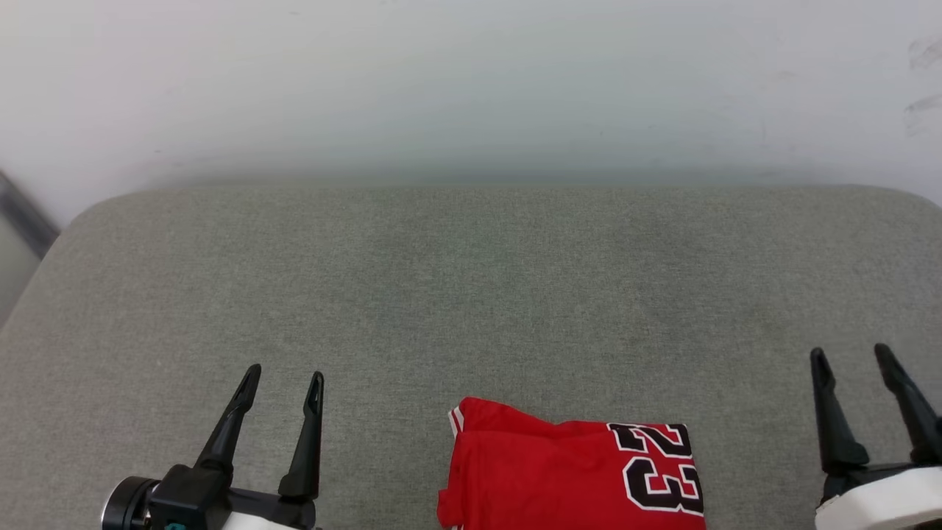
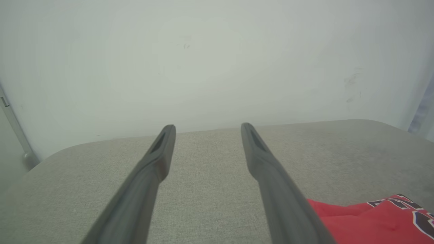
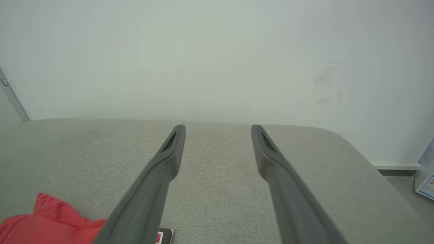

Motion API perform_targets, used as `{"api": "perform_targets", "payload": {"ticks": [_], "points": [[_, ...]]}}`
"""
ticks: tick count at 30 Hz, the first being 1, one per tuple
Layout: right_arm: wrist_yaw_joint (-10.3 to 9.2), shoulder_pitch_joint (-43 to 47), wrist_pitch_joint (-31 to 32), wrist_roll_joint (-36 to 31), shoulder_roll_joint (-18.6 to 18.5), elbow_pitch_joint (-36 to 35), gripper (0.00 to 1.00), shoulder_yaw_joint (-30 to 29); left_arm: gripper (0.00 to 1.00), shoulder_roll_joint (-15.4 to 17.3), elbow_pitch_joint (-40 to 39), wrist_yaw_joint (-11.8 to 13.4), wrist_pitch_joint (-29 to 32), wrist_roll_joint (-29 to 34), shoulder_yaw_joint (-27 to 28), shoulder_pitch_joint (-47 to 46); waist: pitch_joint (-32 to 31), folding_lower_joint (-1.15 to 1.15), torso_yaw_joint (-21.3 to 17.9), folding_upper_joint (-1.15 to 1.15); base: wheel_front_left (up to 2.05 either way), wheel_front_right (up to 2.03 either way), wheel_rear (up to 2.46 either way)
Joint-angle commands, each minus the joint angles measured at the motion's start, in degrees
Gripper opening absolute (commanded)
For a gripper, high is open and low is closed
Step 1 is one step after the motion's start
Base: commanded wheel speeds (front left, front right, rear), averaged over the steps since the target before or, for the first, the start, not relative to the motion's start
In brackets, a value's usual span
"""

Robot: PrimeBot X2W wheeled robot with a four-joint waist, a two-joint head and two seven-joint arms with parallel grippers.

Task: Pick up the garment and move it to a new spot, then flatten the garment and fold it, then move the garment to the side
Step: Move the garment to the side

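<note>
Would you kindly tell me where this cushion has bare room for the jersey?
The grey fabric cushion is bare from the white wall down to the left pincer and right pincer. Narrower gaps flank the folded red number-23 jersey on both sides. Only the near middle is crowded.

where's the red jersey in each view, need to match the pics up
Head view: red jersey at the bottom edge, right of centre, with the "23" at its right end.
Left wrist view: red jersey in the lower right corner.
Right wrist view: red jersey in the lower left corner.
Shared landmark: the far edge of the grey fabric surface against the white wall.
</note>
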Motion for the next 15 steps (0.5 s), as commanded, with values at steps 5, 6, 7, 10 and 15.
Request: {"api": "perform_targets", "payload": {"ticks": [5,6,7,10,15], "points": [[-0.02,1.47,14.78,5.18,-3.96,-1.57,1.00,5.30,1.00,-0.17,-0.92,-0.08,-0.12,-0.11,-0.22,-0.18,0.97,0.00,-0.05,0.00,0.00,0.00,0.00],[-0.02,1.62,18.04,6.45,-4.67,-2.20,1.00,6.10,1.00,-0.14,-0.89,-0.08,-0.12,-0.10,-0.38,-0.37,1.15,0.00,0.01,0.00,0.00,0.00,0.00],[-0.02,2.12,21.82,8.15,-5.05,-2.51,1.00,6.79,1.00,-0.14,-0.71,-0.08,-0.13,-0.21,-0.49,-0.46,1.39,0.00,0.06,0.00,0.00,0.00,0.00],[-0.03,1.88,31.66,12.61,-6.47,-5.04,1.00,8.71,1.00,0.02,-0.10,-0.08,-0.13,-0.34,-0.87,-0.78,2.28,0.00,0.29,0.00,0.00,0.00,0.00],[-0.02,1.90,43.86,15.55,-7.70,-7.03,1.00,9.46,1.00,0.12,0.39,-0.08,-0.12,-0.38,-1.36,-1.69,3.59,0.00,1.08,0.00,0.00,0.00,0.00]]}}
